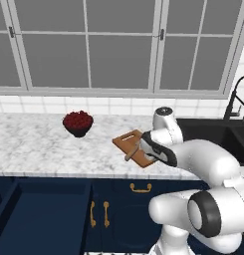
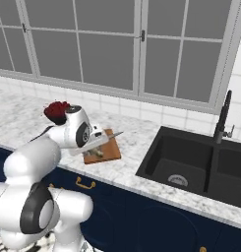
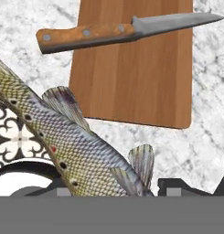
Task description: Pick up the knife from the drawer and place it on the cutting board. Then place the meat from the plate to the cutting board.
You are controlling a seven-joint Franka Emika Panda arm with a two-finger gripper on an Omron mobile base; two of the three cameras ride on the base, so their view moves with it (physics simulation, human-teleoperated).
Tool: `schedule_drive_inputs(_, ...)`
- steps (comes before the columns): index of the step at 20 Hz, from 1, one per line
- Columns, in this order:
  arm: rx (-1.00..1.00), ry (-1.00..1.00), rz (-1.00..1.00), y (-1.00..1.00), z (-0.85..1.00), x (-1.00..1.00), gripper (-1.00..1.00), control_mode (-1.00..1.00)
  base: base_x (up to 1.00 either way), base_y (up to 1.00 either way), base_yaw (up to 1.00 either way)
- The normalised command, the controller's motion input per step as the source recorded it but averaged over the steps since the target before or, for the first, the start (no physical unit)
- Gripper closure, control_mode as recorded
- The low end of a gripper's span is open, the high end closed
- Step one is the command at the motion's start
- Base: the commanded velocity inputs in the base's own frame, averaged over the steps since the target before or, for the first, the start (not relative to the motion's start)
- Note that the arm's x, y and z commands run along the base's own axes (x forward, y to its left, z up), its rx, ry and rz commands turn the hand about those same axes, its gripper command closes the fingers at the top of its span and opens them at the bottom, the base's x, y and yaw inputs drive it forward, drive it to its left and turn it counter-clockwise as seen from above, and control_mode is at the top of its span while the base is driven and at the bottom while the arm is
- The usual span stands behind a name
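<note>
The fingers (image 3: 145,194) pinch the meat (image 3: 63,146), a long speckled, scaly fish with translucent fins, held above the table (image 3: 209,128) of veined white marble. Just beyond the fingers lies the flat brown cutting board (image 3: 141,77), smooth-grained, with the knife (image 3: 122,31) resting across its far end, tan riveted handle overhanging. Judging by this, 1 step remains: setting the fish down on the board.

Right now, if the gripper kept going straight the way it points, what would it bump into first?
Probably the cutting board, just short of the knife lying across it. The fish in the gripper would likely touch first; depth is unclear.
</note>
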Motion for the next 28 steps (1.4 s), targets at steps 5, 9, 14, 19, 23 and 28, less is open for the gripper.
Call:
schedule_drive_inputs(5,0.00,0.04,0.04,0.00,-0.35,0.87,1.00,-1.00,0.00,0.00,0.00)
schedule_drive_inputs(9,-0.01,0.00,0.04,0.00,-0.49,0.43,1.00,-1.00,0.00,0.00,0.00)
schedule_drive_inputs(14,0.00,0.00,0.00,0.06,-0.34,0.11,1.00,-1.00,0.00,0.00,0.00)
schedule_drive_inputs(19,0.00,0.00,0.00,0.02,-0.21,0.36,1.00,-1.00,0.00,0.00,0.00)
schedule_drive_inputs(23,0.00,0.00,0.00,0.00,-0.22,0.26,1.00,-1.00,0.00,0.00,0.00)
schedule_drive_inputs(28,0.00,0.00,0.00,0.00,-0.19,0.19,-1.00,-1.00,0.00,0.00,0.00)
